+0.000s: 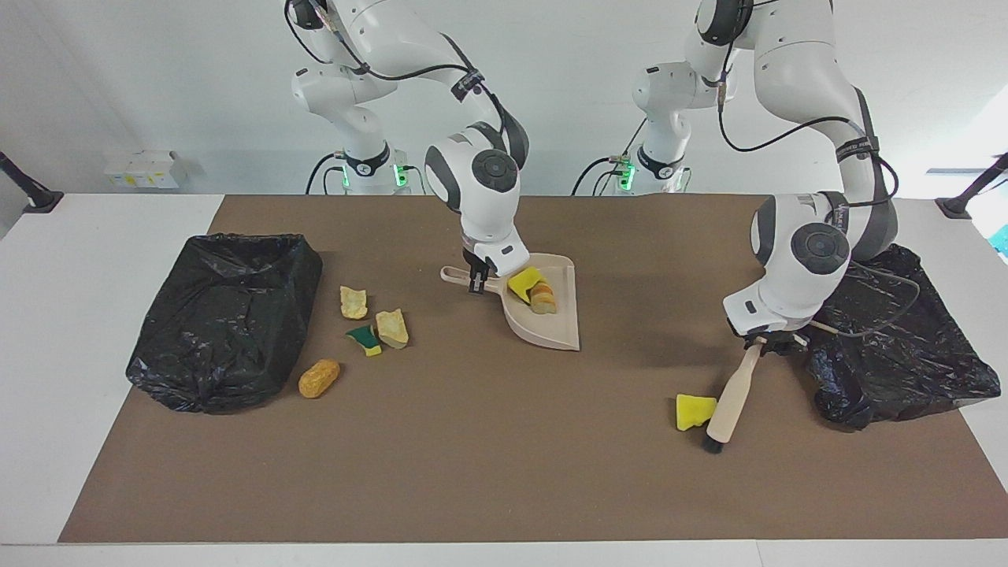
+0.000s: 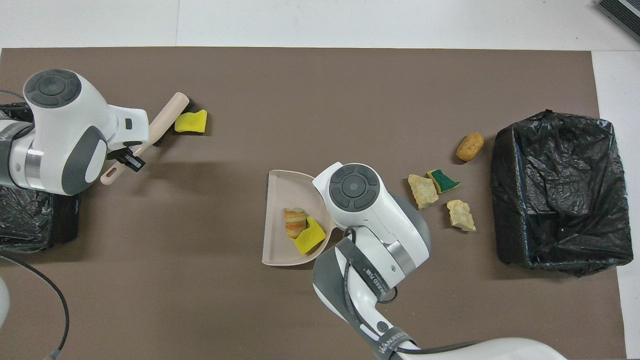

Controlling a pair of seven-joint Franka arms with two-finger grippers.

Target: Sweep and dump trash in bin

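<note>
My right gripper [image 1: 478, 281] is shut on the handle of a beige dustpan [image 1: 555, 323] at the middle of the mat. The pan [image 2: 282, 200] holds a yellow sponge bit [image 1: 524, 282] and a striped bread-like lump [image 1: 542, 299]. My left gripper [image 1: 762, 340] is shut on the thin end of a wooden brush [image 1: 736, 394], whose black bristles touch the mat beside a yellow sponge bit [image 1: 694, 411]. Two beige chunks [image 1: 353, 302] [image 1: 392, 327], a green-and-yellow sponge bit [image 1: 364, 339] and an orange-brown lump [image 1: 319, 378] lie by the black bin [image 1: 224, 319].
The bin [image 2: 557, 192], lined with a black bag, stands at the right arm's end of the brown mat. A second black bag [image 1: 898, 346] lies at the left arm's end, close under the left arm. A cable hangs over it.
</note>
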